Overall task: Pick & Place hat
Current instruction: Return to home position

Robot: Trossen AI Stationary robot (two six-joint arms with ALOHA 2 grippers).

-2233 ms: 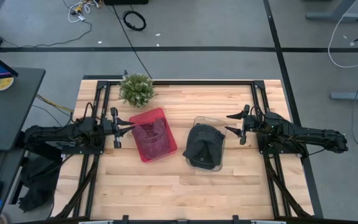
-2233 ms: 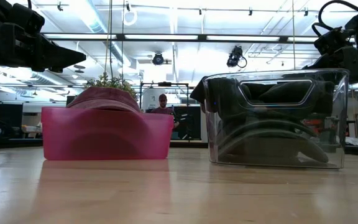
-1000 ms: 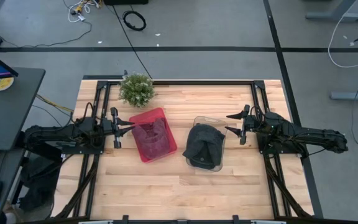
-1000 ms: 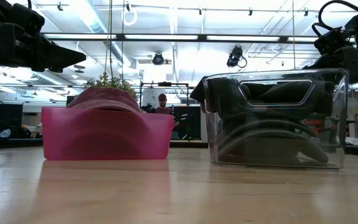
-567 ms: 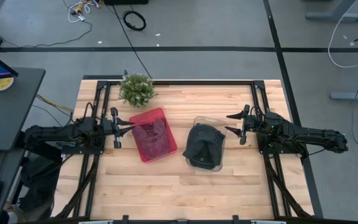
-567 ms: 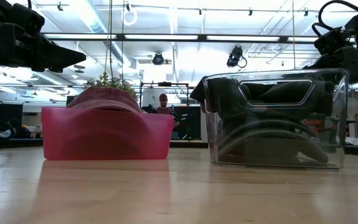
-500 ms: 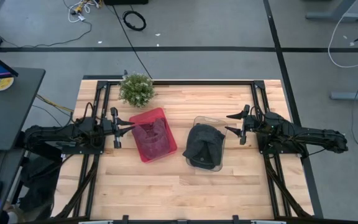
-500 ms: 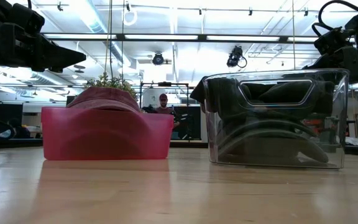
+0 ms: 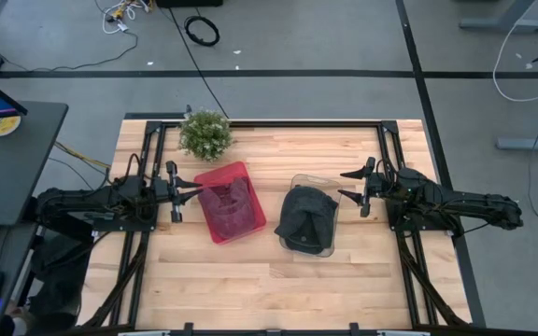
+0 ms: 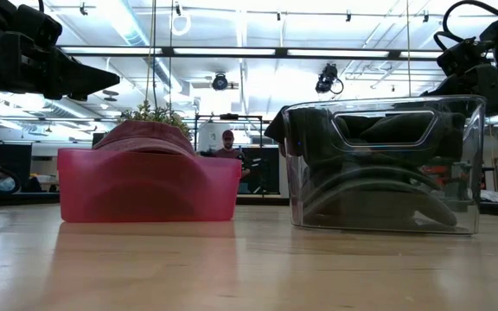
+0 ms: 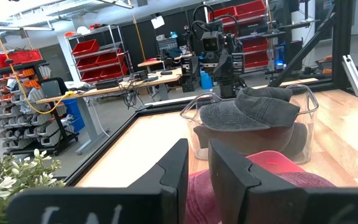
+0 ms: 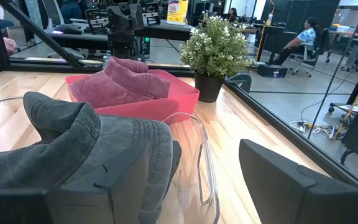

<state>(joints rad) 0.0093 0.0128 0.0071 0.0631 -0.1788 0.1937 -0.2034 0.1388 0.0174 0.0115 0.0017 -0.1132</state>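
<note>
A dark red hat (image 9: pixel 228 200) lies in a pink bin (image 9: pixel 215 175) at the table's middle left, its crown rising above the rim (image 10: pixel 142 135). A dark grey hat (image 9: pixel 304 217) lies in a clear bin (image 9: pixel 329 245) to its right, part of it draped over the rim. My left gripper (image 9: pixel 197 191) hovers slightly open and empty at the pink bin's left side, with the red hat just past its fingers in the left wrist view (image 11: pixel 197 168). My right gripper (image 9: pixel 343 185) hovers open and empty at the clear bin's right side, facing the grey hat (image 12: pixel 73 149).
A small potted plant (image 9: pixel 205 133) stands at the table's far left, behind the pink bin. Bare wood lies along the table's near side (image 9: pixel 278 280). A person (image 10: pixel 225 145) sits in the room far behind the table.
</note>
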